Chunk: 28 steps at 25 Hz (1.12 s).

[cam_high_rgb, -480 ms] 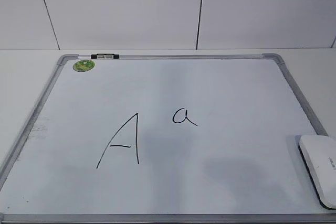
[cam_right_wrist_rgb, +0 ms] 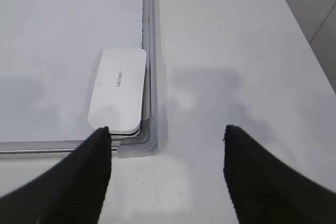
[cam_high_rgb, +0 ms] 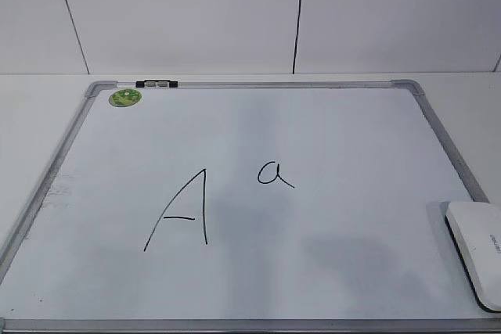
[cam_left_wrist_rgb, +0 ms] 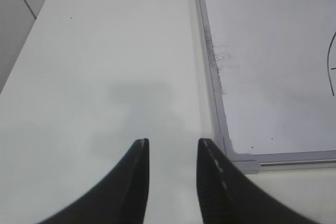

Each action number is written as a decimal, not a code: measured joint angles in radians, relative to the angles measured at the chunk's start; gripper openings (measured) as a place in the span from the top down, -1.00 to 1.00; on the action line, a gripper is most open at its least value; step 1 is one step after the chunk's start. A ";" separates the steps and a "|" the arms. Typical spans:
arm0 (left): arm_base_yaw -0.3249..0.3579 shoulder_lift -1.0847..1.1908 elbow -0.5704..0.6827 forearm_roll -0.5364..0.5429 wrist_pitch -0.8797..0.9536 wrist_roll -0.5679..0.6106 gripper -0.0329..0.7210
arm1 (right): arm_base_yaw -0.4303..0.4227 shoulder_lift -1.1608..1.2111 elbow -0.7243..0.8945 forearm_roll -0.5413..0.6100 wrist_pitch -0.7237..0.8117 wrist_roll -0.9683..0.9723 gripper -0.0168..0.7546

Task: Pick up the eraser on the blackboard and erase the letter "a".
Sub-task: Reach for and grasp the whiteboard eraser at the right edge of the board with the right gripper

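the exterior view shows the whole blackboard (cam_high_rgb: 329, 271) lying flat on a white table (cam_high_rgb: 31, 91), w/ the letter "a" (cam_high_rgb: 274, 174) near the middle, a big capital "A" (cam_high_rgb: 182, 210) just left of it, a green sticker (cam_high_rgb: 124, 98) at the far left corner and a small black-and-white clip (cam_high_rgb: 156, 84) on the far frame edge. no arm shows in that view. the eraser (cam_high_rgb: 479, 249) sits at the board's near right corner, partly cut off by the frame edge.

right wrist view gives what the exterior can't: the eraser (cam_right_wrist_rgb: 117, 89) whole, lying on the board surface tight against the right frame rail and the rounded corner piece, grey lettering up. right gripper (cam_right_wrist_rgb: 165, 135) hangs above the table just off that corner, jaws spread wide, nothing between them; its left finger overlaps the eraser's near end in the picture, contact unclear.

left wrist view: left gripper (cam_left_wrist_rgb: 172, 145) over bare table beside the board's left rail, jaws parted w/ a narrow gap, empty. smudgy marker residue (cam_left_wrist_rgb: 223, 56) along that rail.

behind the table, a pale panelled wall (cam_high_rgb: 196, 13) w/ dark seams.
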 joint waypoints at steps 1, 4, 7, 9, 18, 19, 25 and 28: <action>0.000 0.000 0.000 0.000 0.000 0.000 0.29 | 0.000 0.000 0.000 0.000 0.000 0.000 -0.36; 0.000 0.000 0.000 0.000 0.000 0.000 0.29 | 0.000 0.000 0.000 0.000 0.000 0.000 -0.36; 0.024 0.000 0.000 0.000 0.000 0.000 0.29 | 0.000 0.000 0.000 0.000 0.000 0.000 -0.36; 0.034 0.000 0.000 0.000 0.000 0.000 0.29 | 0.000 0.000 0.000 0.004 0.000 0.000 -0.36; 0.035 0.000 0.000 0.000 0.000 0.000 0.29 | 0.000 0.009 0.000 0.078 -0.002 -0.002 -0.36; 0.035 0.000 0.000 0.000 0.000 0.000 0.29 | 0.000 0.024 0.000 0.084 -0.005 -0.006 -0.36; 0.035 0.000 0.000 0.000 0.000 0.000 0.29 | 0.000 0.154 -0.002 0.147 -0.015 -0.053 -0.36; 0.035 0.000 0.000 0.000 0.000 0.000 0.29 | 0.004 0.215 -0.011 0.181 -0.039 -0.079 -0.36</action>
